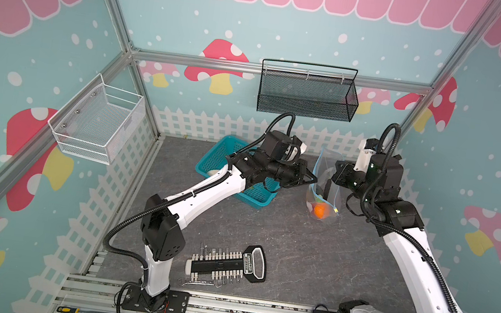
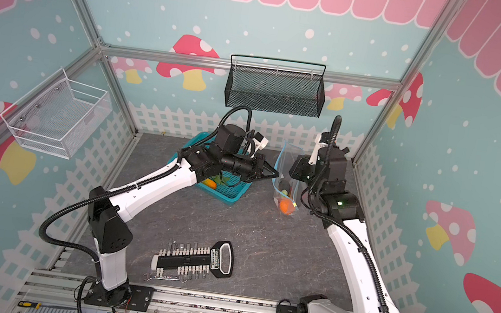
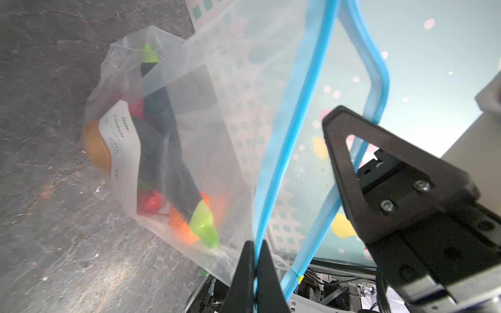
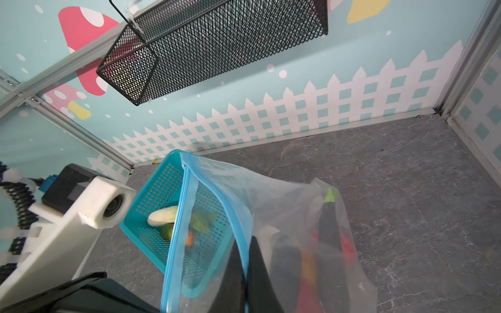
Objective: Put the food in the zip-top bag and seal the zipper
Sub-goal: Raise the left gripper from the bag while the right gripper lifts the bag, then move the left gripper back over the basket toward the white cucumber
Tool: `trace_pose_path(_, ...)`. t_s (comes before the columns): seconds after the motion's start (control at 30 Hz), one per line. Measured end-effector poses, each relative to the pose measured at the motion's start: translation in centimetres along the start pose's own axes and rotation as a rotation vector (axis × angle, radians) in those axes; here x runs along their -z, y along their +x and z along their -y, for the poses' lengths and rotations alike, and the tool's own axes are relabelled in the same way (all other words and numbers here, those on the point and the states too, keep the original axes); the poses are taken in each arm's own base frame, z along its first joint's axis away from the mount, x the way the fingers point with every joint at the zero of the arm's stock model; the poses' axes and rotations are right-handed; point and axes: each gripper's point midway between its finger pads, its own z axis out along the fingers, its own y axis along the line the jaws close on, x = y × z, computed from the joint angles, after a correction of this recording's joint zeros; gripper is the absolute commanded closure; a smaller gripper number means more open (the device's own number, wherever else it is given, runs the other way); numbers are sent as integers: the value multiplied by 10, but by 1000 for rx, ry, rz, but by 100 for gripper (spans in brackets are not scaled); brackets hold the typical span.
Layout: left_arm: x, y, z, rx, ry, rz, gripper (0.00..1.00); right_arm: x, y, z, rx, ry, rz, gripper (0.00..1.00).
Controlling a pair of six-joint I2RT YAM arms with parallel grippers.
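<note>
Jaws: left gripper (image 3: 255,260) and right gripper (image 4: 245,257) each clamp one lip of the bag (image 3: 217,130) | mouth held apart, likely for food (image 4: 162,215) waiting in basket (image 4: 160,184).

We hold the bag's mouth open

Our left gripper (image 3: 255,250) is clamped on the blue zipper (image 3: 294,127) of the zip-top bag (image 3: 225,94). The right gripper (image 3: 336,122) sits at the strip's far side. Inside we see the food (image 3: 160,127): dark purple, red, orange and green pieces behind a white label (image 3: 122,151), above the gray table (image 3: 54,216).
</note>
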Motion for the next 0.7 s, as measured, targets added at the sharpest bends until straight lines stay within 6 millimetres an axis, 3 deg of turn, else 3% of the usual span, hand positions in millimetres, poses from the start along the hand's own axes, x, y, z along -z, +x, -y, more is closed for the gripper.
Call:
trace_pose_path(0.17,-11,10,3,12,30,-23,99,5,-1,2,0,7,10,96)
trace_pose_path(0.37,-22,20,-34,75,-9,-42,92,-14,34,12,-4,18,-69,96)
trace_pose_path(0.5,-24,23,-61,121,-45,-44,77,-28,56,15,-15,11,-127,96)
trace_pose_path(0.7,-5,5,-91,131,-113,4,48,-41,64,9,-33,-35,-144,97)
